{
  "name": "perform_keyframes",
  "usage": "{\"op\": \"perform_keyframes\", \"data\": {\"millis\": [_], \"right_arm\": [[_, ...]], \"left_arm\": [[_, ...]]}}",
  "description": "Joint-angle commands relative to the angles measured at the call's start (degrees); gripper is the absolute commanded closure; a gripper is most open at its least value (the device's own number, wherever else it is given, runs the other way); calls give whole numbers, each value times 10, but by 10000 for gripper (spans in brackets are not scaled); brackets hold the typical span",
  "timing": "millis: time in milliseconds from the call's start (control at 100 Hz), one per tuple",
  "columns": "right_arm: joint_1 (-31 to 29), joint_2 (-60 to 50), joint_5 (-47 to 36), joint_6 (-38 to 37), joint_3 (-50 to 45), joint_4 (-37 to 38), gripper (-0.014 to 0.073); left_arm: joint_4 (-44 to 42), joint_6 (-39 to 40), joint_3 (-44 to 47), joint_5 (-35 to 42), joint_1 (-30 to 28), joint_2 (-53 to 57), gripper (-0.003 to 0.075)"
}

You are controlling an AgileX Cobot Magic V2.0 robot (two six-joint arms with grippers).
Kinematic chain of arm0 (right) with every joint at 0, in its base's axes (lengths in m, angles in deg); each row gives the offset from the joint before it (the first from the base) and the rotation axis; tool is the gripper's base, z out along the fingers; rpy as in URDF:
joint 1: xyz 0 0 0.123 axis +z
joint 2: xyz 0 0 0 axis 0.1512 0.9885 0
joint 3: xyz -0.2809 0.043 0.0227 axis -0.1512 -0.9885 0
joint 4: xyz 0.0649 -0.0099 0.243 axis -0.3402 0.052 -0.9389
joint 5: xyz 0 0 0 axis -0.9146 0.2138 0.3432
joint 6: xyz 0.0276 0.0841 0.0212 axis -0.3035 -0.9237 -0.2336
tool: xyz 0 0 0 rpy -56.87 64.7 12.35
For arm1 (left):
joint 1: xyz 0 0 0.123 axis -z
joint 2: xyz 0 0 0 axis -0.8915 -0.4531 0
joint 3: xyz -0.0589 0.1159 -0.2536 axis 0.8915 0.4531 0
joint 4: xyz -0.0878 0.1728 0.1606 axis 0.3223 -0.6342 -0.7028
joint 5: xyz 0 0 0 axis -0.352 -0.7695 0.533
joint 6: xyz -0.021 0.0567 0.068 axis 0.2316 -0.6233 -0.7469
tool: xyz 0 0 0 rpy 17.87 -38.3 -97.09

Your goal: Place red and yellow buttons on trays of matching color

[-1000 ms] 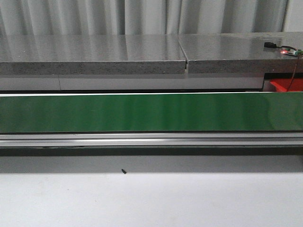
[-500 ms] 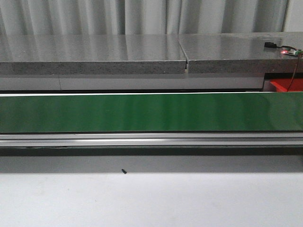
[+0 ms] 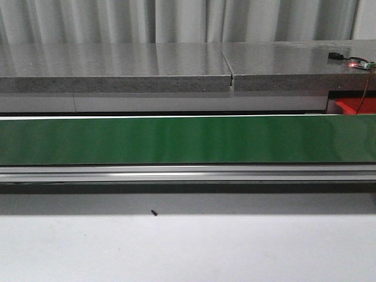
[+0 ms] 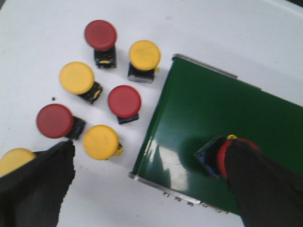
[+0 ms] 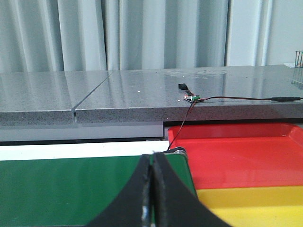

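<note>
In the left wrist view several red and yellow buttons stand on the white table, among them a red button (image 4: 100, 34), a yellow button (image 4: 145, 54) and a yellow button (image 4: 100, 142). Another red button (image 4: 221, 156) lies on the end of the green belt (image 4: 203, 109), partly hidden behind one finger (image 4: 255, 184). My left gripper (image 4: 152, 144) is open wide, spanning table and belt, with nothing held. My right gripper (image 5: 152, 158) is shut and empty over the belt (image 5: 71, 189), beside the red tray (image 5: 246, 156) and yellow tray (image 5: 255, 203). Neither gripper shows in the front view.
The front view shows the long green belt (image 3: 176, 140) with its metal rail (image 3: 188, 172), a grey counter (image 3: 117, 70) behind, a small circuit board with a wire (image 3: 359, 63), and the red tray's corner (image 3: 355, 106). A black speck (image 3: 154, 212) lies on the white table.
</note>
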Motion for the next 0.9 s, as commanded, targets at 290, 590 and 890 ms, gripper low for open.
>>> {"op": "perform_keyframes", "data": {"millis": [290, 590, 890], "right_arm": [[-2, -13, -48, 3, 8, 4, 655], [-2, -13, -48, 3, 8, 4, 655], [-2, -13, -48, 3, 8, 4, 655]], "left_arm": [[13, -53, -12, -2, -145, 0, 99], [20, -79, -12, -15, -180, -70, 99], [18, -106, -12, -6, -180, -134, 99]]}}
